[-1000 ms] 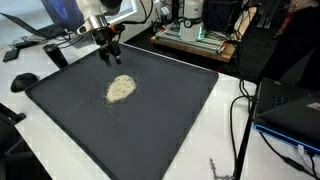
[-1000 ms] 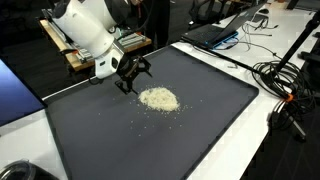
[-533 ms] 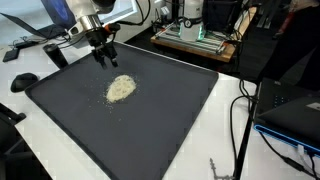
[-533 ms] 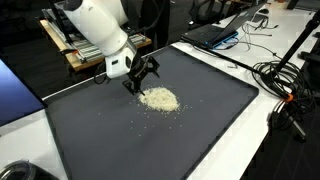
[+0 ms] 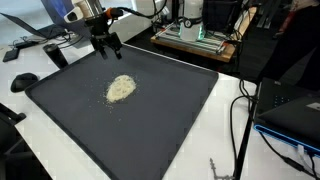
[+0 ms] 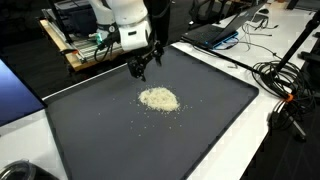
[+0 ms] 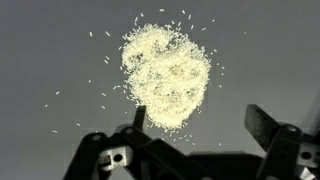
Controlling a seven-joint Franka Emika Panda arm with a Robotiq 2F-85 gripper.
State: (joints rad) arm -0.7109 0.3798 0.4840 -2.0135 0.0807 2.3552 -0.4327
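Hovering above the mat, your claw has its fingers apart and empty | grain pile lies on the mat, near, at 5 o'clock | wrist view: pile at 11 o'clock

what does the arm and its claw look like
The arm is covered in smooth, rounded white shells. The claw at its end is black, with two slim dark fingers mounted on linked black bars. No markings can be made out.
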